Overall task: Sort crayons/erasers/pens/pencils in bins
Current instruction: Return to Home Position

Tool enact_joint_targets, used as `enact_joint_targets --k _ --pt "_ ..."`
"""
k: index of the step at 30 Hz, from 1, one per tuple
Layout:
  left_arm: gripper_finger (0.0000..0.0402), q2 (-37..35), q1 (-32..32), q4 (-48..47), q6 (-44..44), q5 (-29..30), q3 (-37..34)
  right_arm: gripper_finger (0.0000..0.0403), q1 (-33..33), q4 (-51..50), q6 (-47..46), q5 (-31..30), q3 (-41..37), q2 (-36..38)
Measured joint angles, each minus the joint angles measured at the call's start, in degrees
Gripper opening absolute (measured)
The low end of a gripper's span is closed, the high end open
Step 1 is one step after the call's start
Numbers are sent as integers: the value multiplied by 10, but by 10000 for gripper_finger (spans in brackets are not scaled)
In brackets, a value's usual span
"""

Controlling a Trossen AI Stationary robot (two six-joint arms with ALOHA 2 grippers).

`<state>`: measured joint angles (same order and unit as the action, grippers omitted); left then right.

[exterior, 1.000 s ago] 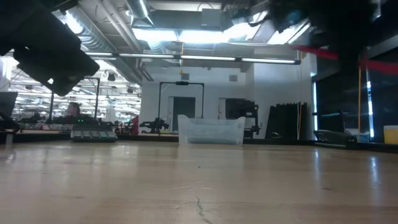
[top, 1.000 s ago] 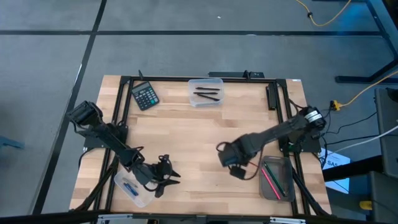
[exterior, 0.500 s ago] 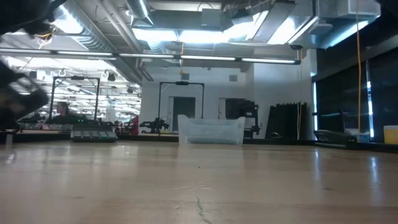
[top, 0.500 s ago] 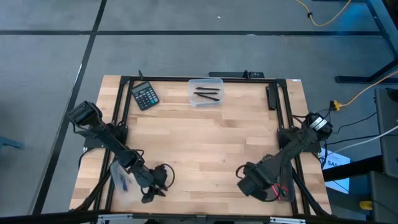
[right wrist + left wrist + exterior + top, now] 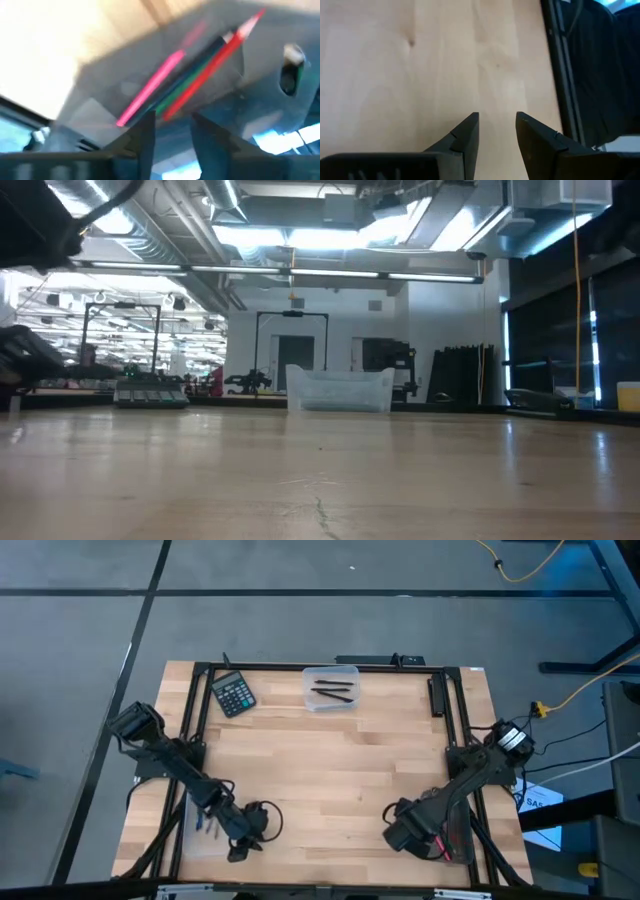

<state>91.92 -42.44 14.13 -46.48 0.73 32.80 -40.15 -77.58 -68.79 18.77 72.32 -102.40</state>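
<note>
My right gripper (image 5: 424,838) (image 5: 172,125) hangs open just above the smoky dark bin (image 5: 464,848) (image 5: 95,112) at the table's near right. In that bin lie a pink pencil (image 5: 150,94), a green one (image 5: 186,84) and a red one (image 5: 216,62), side by side on its floor. My left gripper (image 5: 243,840) (image 5: 497,125) stands open over bare wood at the near left, beside a clear bin (image 5: 203,828) with blue sticks. A second clear bin (image 5: 331,687) (image 5: 339,390) at the far edge holds black sticks.
A black calculator (image 5: 233,694) lies at the far left. A black metal frame (image 5: 455,710) runs around the tabletop, and its rail (image 5: 565,85) passes close by my left gripper. The middle of the wooden table (image 5: 330,770) is bare.
My right gripper has swung from the table's middle toward the near right corner and sunk over the dark bin. The red pencil that showed under it a second ago now lies in that bin. My left wrist has turned, and the near-left clear bin has shifted slightly.
</note>
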Motion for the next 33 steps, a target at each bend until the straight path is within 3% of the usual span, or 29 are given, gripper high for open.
enact_joint_targets --k 6,8,13,16,18,21,25,29,33 --pt "121 0 15 1 0 7 0 179 5 -1 82 -38 60 0" --pt "121 0 22 7 3 20 0 186 6 0 134 -104 89 0" --pt "121 -15 55 6 37 36 5 185 19 53 280 -349 161 1" --pt "121 -55 72 9 113 79 13 180 36 137 406 -431 181 1" --pt "121 -93 84 9 187 128 18 177 50 207 502 -454 180 3" --pt "121 -165 103 9 307 192 19 170 81 346 631 -427 155 16" --pt "121 -251 136 -16 438 216 19 157 143 577 739 -279 71 36" --pt "121 -302 175 -10 470 207 5 145 206 765 768 -132 -22 38" --pt "121 -313 210 5 475 197 -32 130 258 912 785 -95 -99 38"
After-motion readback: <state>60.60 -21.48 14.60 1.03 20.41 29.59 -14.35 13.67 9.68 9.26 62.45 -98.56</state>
